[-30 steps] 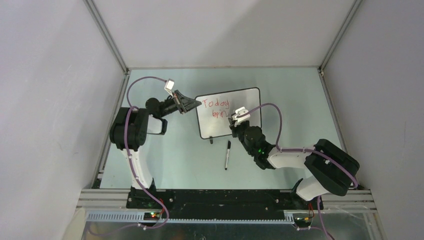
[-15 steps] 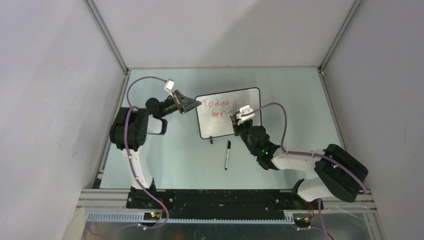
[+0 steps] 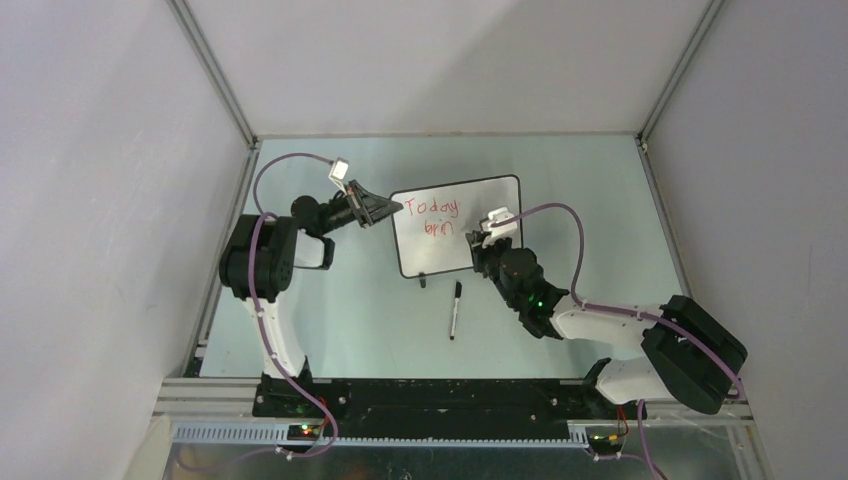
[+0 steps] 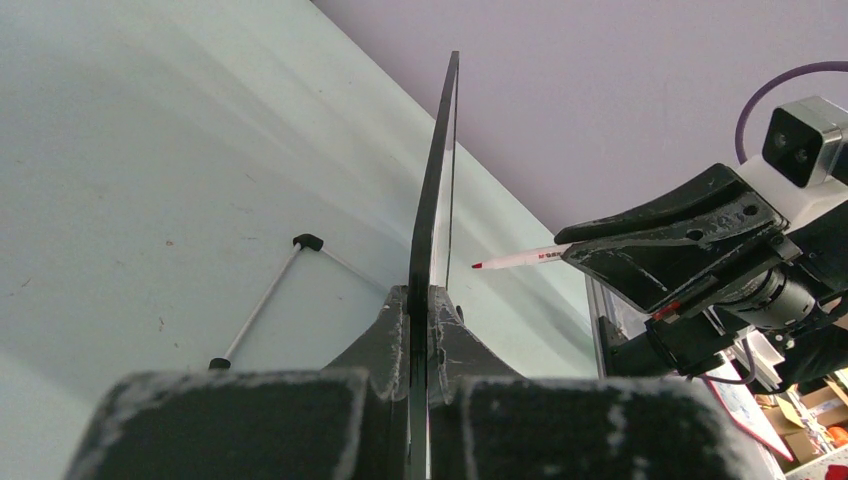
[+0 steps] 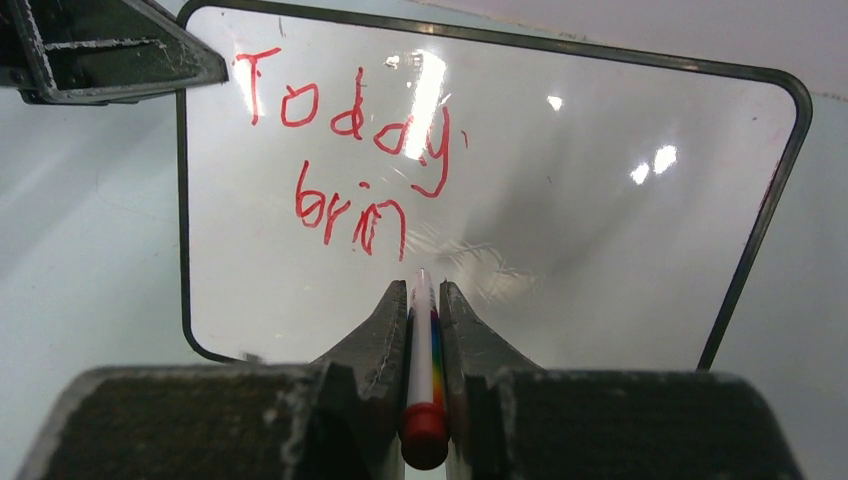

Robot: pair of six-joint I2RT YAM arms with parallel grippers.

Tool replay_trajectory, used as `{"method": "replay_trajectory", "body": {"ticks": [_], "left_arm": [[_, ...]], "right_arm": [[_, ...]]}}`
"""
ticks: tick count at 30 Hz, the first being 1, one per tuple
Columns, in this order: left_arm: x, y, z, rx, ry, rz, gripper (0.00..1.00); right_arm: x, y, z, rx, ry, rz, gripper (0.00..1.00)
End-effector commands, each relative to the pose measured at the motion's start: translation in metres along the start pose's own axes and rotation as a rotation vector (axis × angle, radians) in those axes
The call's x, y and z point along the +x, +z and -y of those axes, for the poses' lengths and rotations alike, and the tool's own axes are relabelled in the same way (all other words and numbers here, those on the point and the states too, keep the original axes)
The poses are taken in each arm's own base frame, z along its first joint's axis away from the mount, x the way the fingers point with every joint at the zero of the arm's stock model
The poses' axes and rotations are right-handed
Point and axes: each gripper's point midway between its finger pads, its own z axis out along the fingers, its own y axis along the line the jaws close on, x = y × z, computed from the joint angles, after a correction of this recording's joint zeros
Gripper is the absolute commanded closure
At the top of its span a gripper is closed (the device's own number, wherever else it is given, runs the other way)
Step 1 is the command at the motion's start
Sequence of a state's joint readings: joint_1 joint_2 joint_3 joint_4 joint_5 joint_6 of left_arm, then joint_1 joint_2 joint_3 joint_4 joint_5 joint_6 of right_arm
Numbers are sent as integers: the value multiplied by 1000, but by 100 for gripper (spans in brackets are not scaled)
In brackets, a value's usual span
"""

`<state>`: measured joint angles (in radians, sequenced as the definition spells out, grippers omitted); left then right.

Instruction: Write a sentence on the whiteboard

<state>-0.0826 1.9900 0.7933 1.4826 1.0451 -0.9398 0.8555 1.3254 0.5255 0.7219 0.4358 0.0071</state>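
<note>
Comparing this moment with one second ago, you will find only a small change. The right gripper (image 5: 423,292) has moved a little toward the right edge of the table (image 3: 340,320), and the elbow and the heavy black link of that arm have swung out toward the near right corner. Its fingers are pressed together on a red marker (image 5: 422,340), white in the body with a red cap end. The writing tip points at the whiteboard (image 3: 490,200), just below and to the right of the last letter. In the left wrist view the red tip stands just off the white face.

The sentence (image 3: 434,208) has not grown. You still read "Today" on the first line and "brin" under it, both in red.

The whiteboard stays in the same place, around the middle of the table and somewhat nearer to the far edge, propped up on its feet with the face turned to the near edge. The left gripper (image 3: 388,208) has not moved. Its fingers pinch the black frame at the upper left corner of the board.

A black pen (image 3: 455,308) lies flat on the table between the board and the near edge, where it was before, apart from both grippers.
</note>
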Motion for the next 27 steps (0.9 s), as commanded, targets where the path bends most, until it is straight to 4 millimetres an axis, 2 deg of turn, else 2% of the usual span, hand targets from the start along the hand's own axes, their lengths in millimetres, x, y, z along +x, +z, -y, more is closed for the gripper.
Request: {"method": "replay_trajectory", "body": {"ticks": [1,10,16,27], "left_arm": [[-12,-3,5,14,102,31,100],[-13,-3,6,13,113,33,100],[-12,-4,6,8,117,38,100],[-11,-4,6,11,109,32,100]], "right_arm": [[-15,0,-5,-11,26,24,100],[-10,13,-4,18,-15,47,100],[-16,21,-11,16,-40,119,100],[-15,16,-17,0,-37,104,100]]}}
